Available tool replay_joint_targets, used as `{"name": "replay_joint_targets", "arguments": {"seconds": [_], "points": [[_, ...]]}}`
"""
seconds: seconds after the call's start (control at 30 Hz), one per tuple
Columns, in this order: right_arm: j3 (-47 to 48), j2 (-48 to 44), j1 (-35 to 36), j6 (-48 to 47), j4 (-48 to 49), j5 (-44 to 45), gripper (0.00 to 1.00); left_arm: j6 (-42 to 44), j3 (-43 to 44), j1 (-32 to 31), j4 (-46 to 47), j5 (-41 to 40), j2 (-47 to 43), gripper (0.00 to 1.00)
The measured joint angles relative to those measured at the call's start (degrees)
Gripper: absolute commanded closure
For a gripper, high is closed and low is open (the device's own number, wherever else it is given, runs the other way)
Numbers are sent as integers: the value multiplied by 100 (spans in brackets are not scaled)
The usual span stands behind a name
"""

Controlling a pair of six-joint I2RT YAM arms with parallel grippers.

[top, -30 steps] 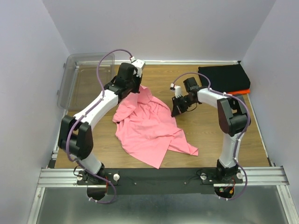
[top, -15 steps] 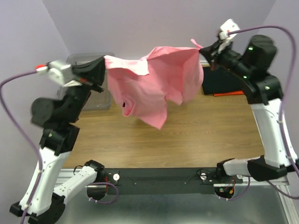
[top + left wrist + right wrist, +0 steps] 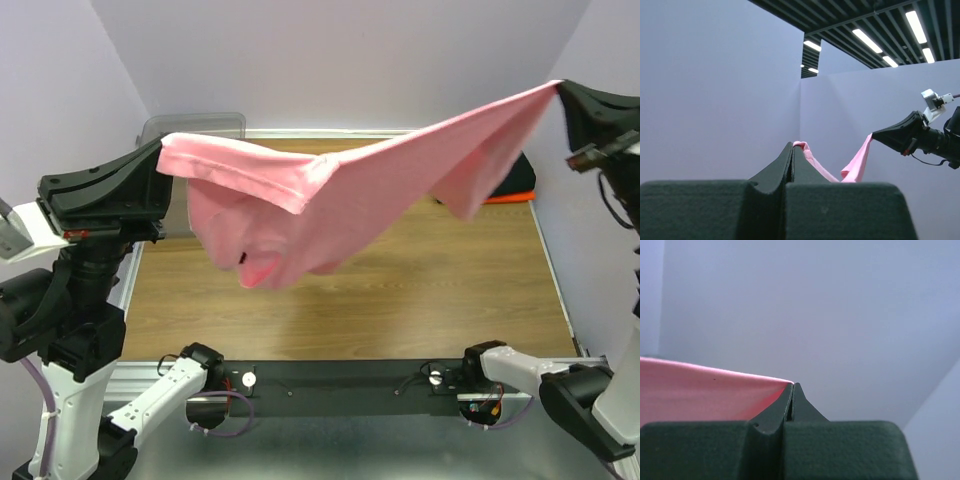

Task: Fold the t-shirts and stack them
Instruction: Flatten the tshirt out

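The clear plastic bin [image 3: 195, 124] sits at the far left corner, just behind the raised left arm. The left hand [image 3: 158, 148] is high above the surface [image 3: 400, 310], its fingers pressed together on one edge of the salmon-pink t-shirt [image 3: 390, 180] — the left wrist view shows a fold of pink cloth pinched right at the tips. From there the shirt stretches across the middle of the scene, hanging clear of the surface. Its upper edge is taut, and loose folds sag below its left half. At the far right the right hand [image 3: 560, 90] is clamped on the opposite edge, about as high as the left one — its wrist view shows pink cloth running into the closed tips. Behind the hanging cloth, at the far right corner of the surface, lie the folded black t-shirt [image 3: 518, 172] and the orange t-shirt [image 3: 508, 196], only a sliver of orange showing beneath the black.
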Motion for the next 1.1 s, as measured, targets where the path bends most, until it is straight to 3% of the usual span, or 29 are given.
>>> {"name": "replay_joint_targets", "arguments": {"seconds": [0.17,0.27,0.37,0.57,0.77,0.87,1.0,1.1], "points": [[407,-321,-190,-7,20,184,99,-256,221,0,81,118,4,100],[166,-474,-201,-46,149,190,99,-326,247,0,179,35,4,100],[-588,-614,-201,-103,203,142,99,-378,-24,0,271,-177,7,100],[-3482,-717,-203,-236,568,48,99,-398,-927,0,289,-852,793,100],[-5689,254,-203,-313,1335,46,99,-363,-1453,138,55,-1530,3174,100],[-5786,1379,-203,-299,1845,-17,95,-376,-1355,393,-205,-1766,4577,100],[-5362,3285,-203,-181,2341,-57,95,-407,-310,785,-549,-2002,6662,100],[-4734,4277,-197,-87,2461,24,95,-459,369,964,-767,-2055,7628,100]]}}
